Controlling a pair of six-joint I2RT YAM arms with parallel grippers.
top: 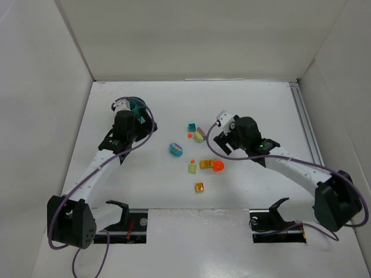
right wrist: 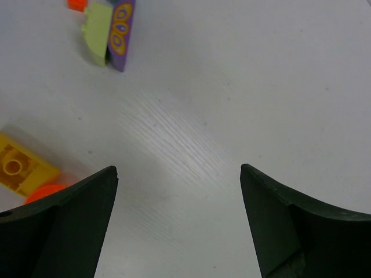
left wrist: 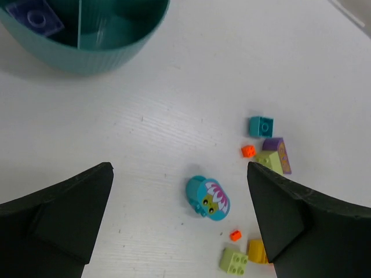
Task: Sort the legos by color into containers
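Now both arms outstretched, left tool wide apart near the bowl, right tool likewise beside a yellow brick.

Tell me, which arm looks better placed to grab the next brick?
Probably the right arm: its open fingers hang beside the yellow brick, while the left arm is over by the teal bowl.

approx 11 legos, 1 teal bowl
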